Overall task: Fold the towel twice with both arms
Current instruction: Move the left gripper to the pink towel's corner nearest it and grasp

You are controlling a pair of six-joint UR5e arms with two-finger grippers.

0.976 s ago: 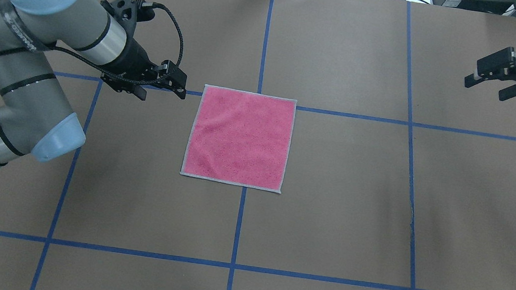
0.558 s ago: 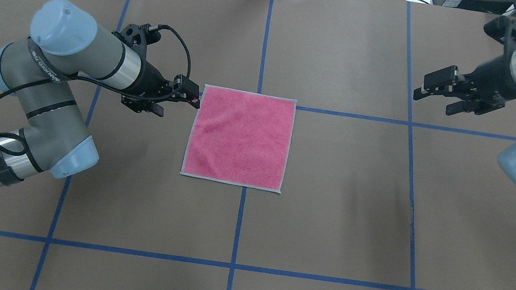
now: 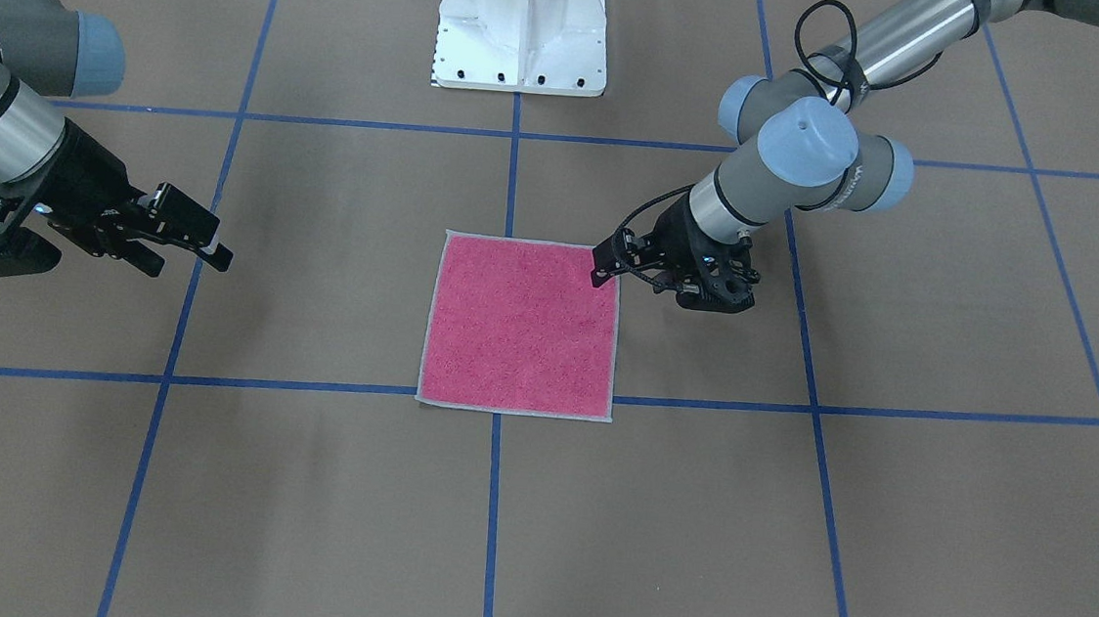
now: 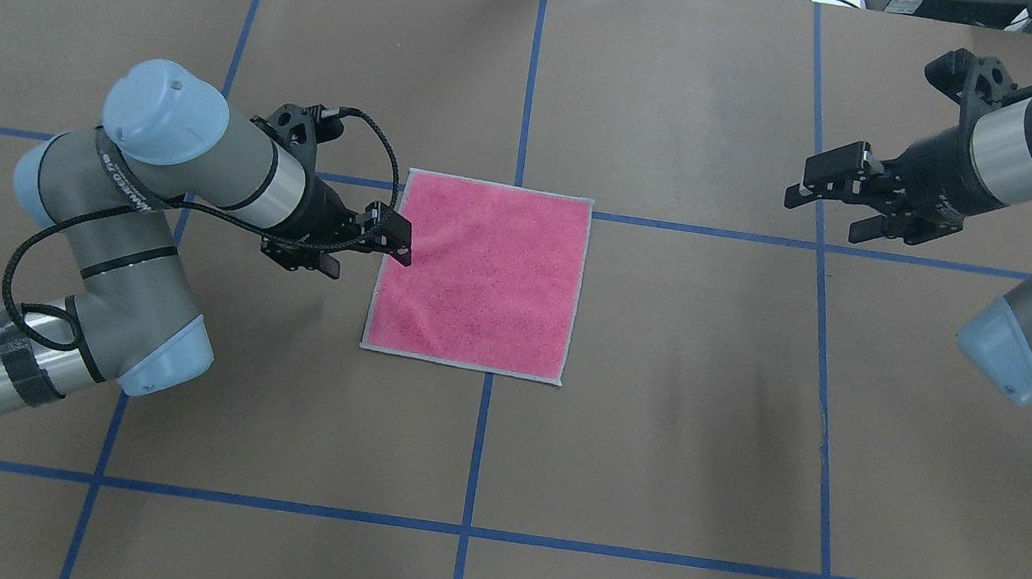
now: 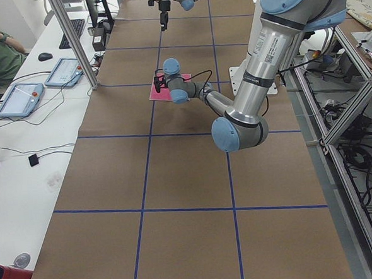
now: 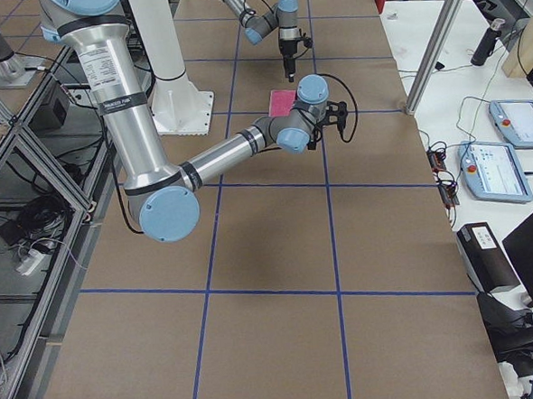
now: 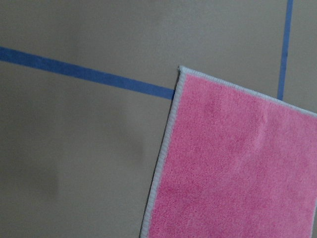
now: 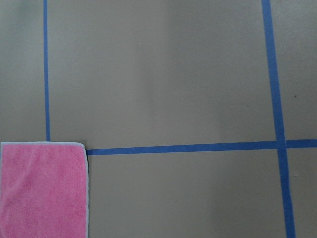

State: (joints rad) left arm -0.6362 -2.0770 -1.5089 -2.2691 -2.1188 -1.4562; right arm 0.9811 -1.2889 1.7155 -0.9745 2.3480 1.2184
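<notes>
Brown and taped in blue squares, the worktop [image 4: 655, 450] carries the pink towel [image 4: 488, 275] lying flat: its edge sits just under the tip of my spread left hand [image 4: 367, 253], but well ahead of my right hand [image 4: 830, 212], also spread and empty. If the left pinches alone, short of the corner, I'd expect it to drag and fold crooked.

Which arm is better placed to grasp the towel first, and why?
Left. The left gripper is open right at the towel's edge, near a corner. The right gripper, also open, hangs well off to the side over the table, a whole grid square away.
</notes>
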